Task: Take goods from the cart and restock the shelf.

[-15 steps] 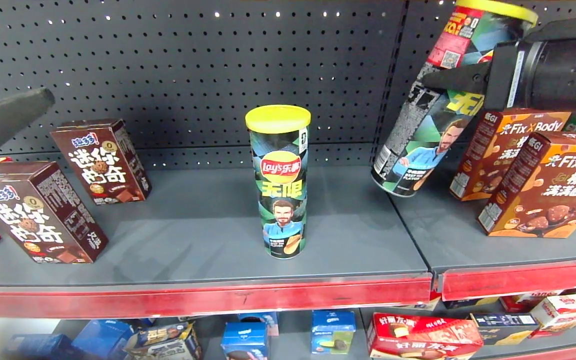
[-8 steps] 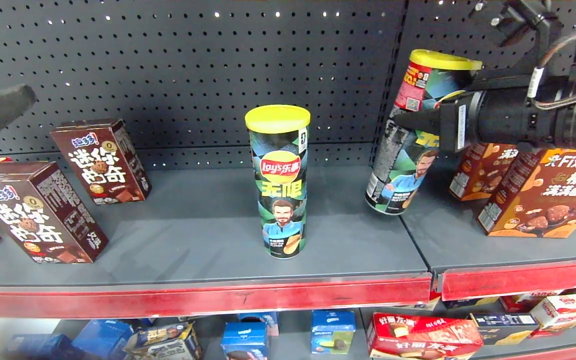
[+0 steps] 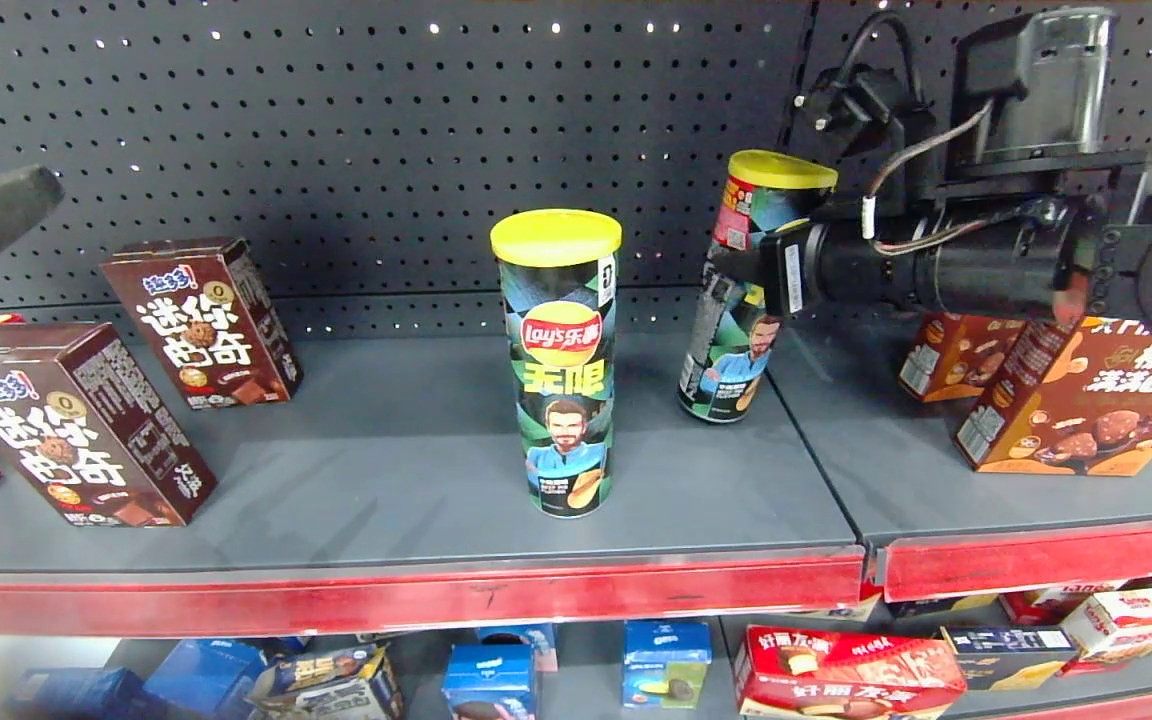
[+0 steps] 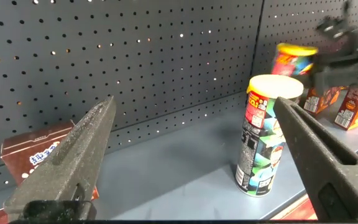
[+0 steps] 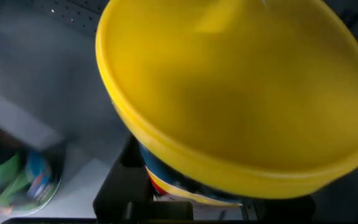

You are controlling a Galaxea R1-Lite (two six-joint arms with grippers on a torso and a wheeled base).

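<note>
Right gripper clamped on a can at the shelf.
The right gripper point(image 3: 741, 270) held a yellow-lidded can point(image 3: 731, 350) by its upper half. The can was slightly tilted, its base low at the shelf point(image 3: 386, 470); whether it touched could not be told. It was behind and to the right of a second can point(image 3: 558, 380), which stood upright. The left gripper point(image 4: 191, 155) hung with fingers spread wide, near brown boxes point(image 3: 76, 430).

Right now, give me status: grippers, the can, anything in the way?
Right gripper shut on the held can, slightly tilted, base near the shelf. Left gripper open, empty. Second can stands close on its left; orange boxes on its right.
</note>
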